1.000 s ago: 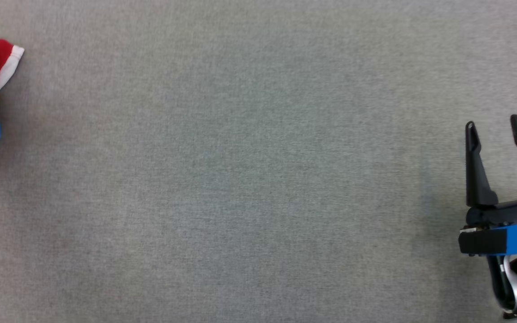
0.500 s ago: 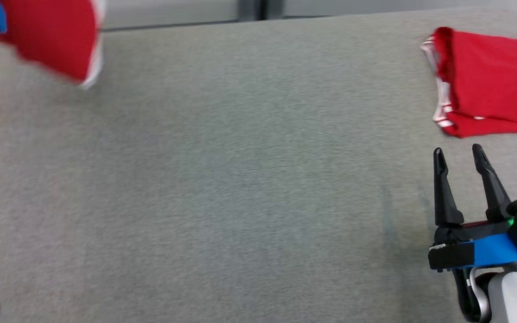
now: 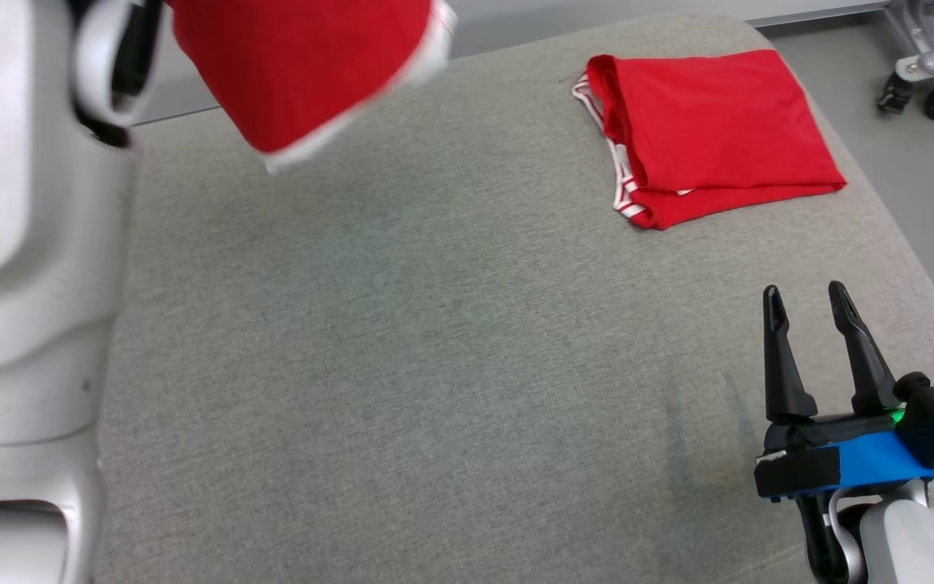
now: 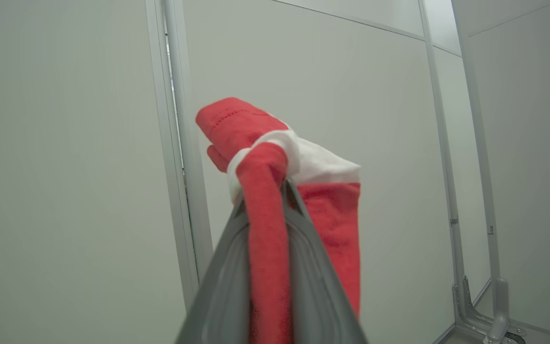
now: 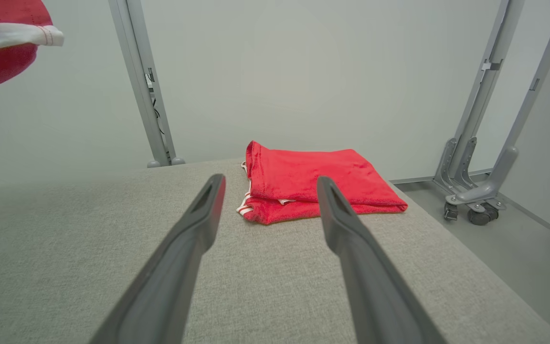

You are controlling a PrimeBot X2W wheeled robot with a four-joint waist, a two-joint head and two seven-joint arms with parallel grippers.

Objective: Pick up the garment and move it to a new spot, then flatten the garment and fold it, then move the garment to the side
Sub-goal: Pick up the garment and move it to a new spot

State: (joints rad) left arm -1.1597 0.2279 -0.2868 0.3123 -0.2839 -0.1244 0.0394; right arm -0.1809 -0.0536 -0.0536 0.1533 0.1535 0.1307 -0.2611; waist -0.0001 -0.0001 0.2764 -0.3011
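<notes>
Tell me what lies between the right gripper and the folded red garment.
Nothing: bare grey fabric surface separates the right gripper from the folded red garment, per the head view.

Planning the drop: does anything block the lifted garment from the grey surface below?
Nothing visible does. The garment hangs in the left pincer, lifted off the grey surface; a folded red cloth lies apart, far right.

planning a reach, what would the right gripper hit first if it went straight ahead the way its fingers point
Probably the pale wall, passing over the folded red garment; if it angles down, the grey cushion first.
</notes>
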